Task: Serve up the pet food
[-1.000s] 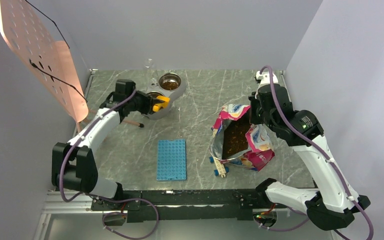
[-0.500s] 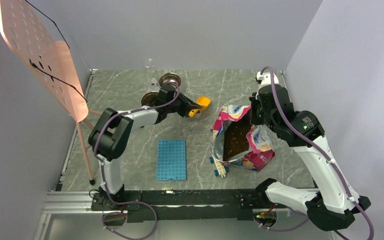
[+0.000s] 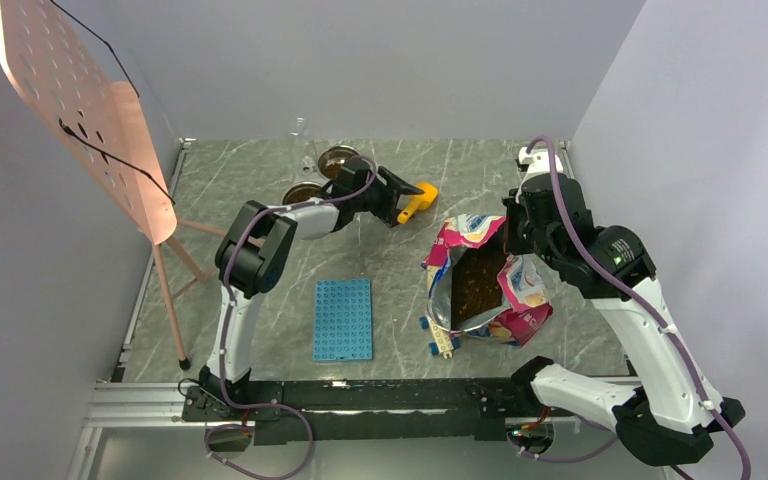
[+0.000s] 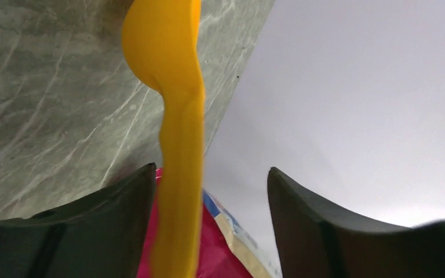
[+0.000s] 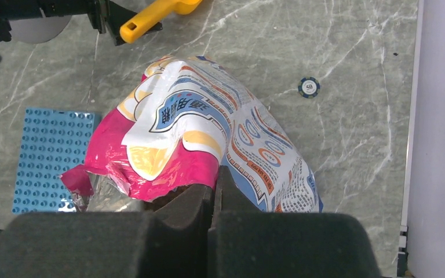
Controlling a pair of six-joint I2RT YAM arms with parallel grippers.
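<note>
So the pet food (image 3: 473, 283) is sitting inside the bag (image 5: 208, 121). You can see the dark brown kibble through the open mouth from the top view. The bag lies tilted on the counter (image 3: 400, 270), mouth facing up and toward the near-left.

Right jaws are clenched tight, and their tips meet right on the pink edge of the bag's far rim, so it looks like they're pinching the bag there.

Left jaws are just off the bag's far-left corner and they're spread. In the left wrist view, the scoop (image 4: 179, 116) handle leans against one finger (image 4: 121, 197), with a clear gap to the other one, so it isn't being squeezed. The scoop's cup points away from the jaws, just past the bag's far edge.

Other stuff around the bag:
- The bowl (image 3: 322, 158) is further out to the far-left, behind the left arm. Its cups look brownish inside, but it's too small to say more.
- A blue studded plate (image 3: 343, 319) lies flat to the left, apart from the bag.
- A few small blocks (image 3: 440, 340) are right up against the near-left corner.
- A poker chip (image 5: 308, 87) sits off the bag's far-right side, not touching it.
</note>
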